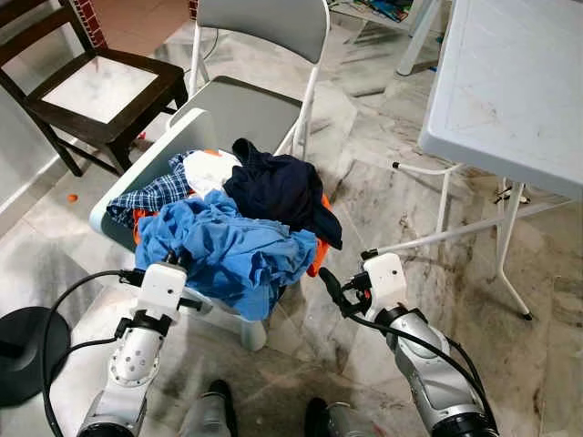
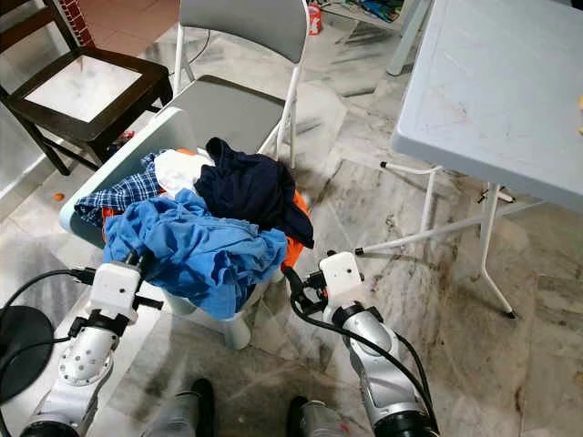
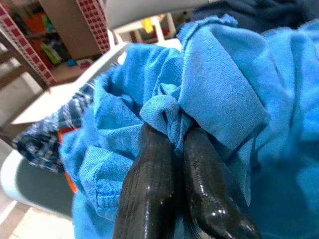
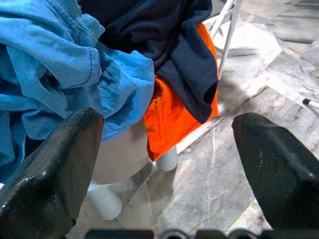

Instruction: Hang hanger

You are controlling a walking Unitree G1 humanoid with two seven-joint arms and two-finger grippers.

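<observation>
A white laundry basket [image 1: 155, 150] stands on the floor, heaped with clothes. A blue shirt [image 1: 232, 250] lies on top at the front, with a navy garment [image 1: 278, 187] behind it. A plaid shirt [image 1: 155, 196], a white garment [image 1: 209, 168] and an orange one [image 4: 174, 109] also lie in the heap. My left gripper [image 3: 172, 134] is shut on a fold of the blue shirt at the basket's front left. My right gripper [image 1: 330, 284] stands open beside the basket's front right corner, a little short of the hanging orange cloth, with nothing between its fingers.
A grey folding chair [image 1: 264, 27] stands right behind the basket and a dark wooden chair [image 1: 100, 86] at the far left. A white folding table [image 1: 510, 82] with thin legs [image 1: 510, 237] is on the right. A black round base [image 1: 23, 350] lies at the near left.
</observation>
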